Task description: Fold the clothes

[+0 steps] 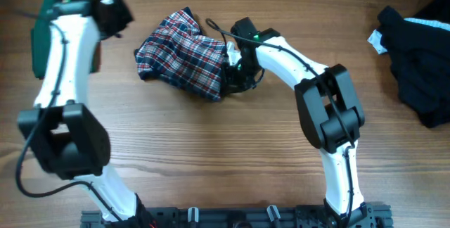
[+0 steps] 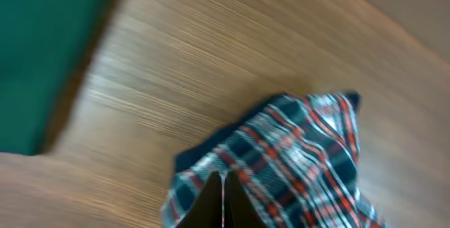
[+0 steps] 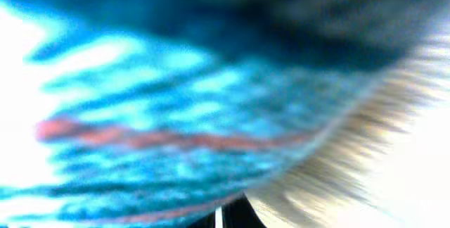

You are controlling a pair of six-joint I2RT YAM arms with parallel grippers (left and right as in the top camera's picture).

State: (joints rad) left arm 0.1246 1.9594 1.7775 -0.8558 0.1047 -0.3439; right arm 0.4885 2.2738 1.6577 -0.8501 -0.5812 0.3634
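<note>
The soft red, white and navy plaid dress lies in a crumpled heap on the pale wooden counter, toward the far middle. A flat dark-green garment lies at the far left and a rumpled black garment at the far right, both well apart from it. The right end effector is at the heap's right edge with its jaws closed. Its wrist view is filled with blurred plaid, so I cannot tell whether any cloth is nipped. The left end effector is closed on nothing, near the heap's left side. The dress looks light and limp: it will sag, drag and bunch rather than hold a shape. It is probably best taken by pinching two corners along a trimmed hem or shoulder edge, then lifting to spread it flat.
</note>
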